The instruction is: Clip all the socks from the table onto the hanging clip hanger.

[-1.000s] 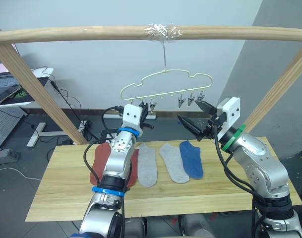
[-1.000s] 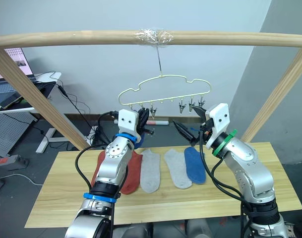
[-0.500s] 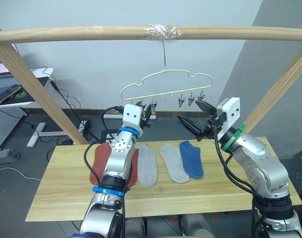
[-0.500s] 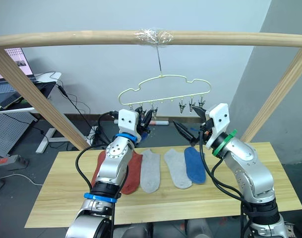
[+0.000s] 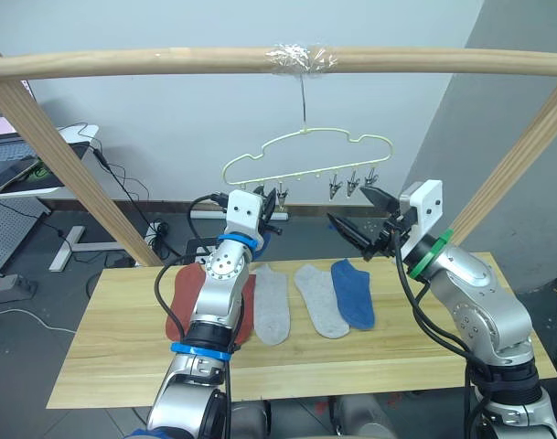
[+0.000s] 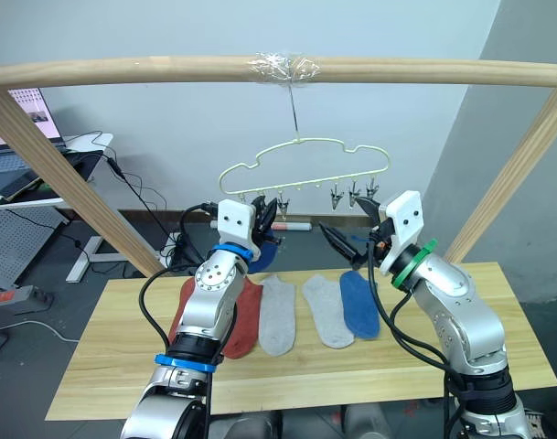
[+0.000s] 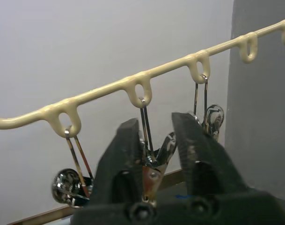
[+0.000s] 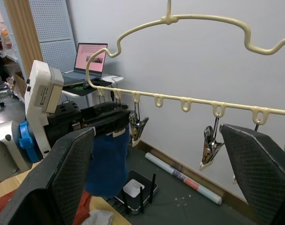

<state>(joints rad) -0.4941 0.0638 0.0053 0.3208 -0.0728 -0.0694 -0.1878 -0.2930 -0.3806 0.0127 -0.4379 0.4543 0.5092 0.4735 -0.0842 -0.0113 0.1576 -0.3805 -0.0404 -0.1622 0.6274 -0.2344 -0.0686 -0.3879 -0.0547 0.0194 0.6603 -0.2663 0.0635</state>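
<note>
- The left gripper (image 7: 154,125) is raised to the row of clips under the clip hanger (image 5: 305,151), its two black fingers clamped on either side of one metal clip (image 7: 154,161) towards the hanger's left end.
- A blue sock (image 8: 107,159) hangs straight down just below that clip and the gripper, its long axis vertical. Whether the clip's teeth have hold of it cannot be made out.
- The right gripper (image 5: 362,218) hovers below the hanger's right end with its fingers spread wide and nothing between them, pointing in towards the hanger's middle.
- On the table (image 5: 113,357) below the hanger lie two rust-red socks (image 5: 177,306), two grey socks (image 5: 271,306) (image 5: 322,300) and a second blue sock (image 5: 353,293), side by side, each lying lengthwise away from the robot.
- The hanger's hook hangs from a taped spot on the wooden pole (image 5: 168,62) above.
- The clipping step appears to be under way. The left arm is the one at the clip, with the sock directly beneath, so the next move likely depends on the sock's upper edge sitting between the clip's teeth before the fingers let go.
</note>
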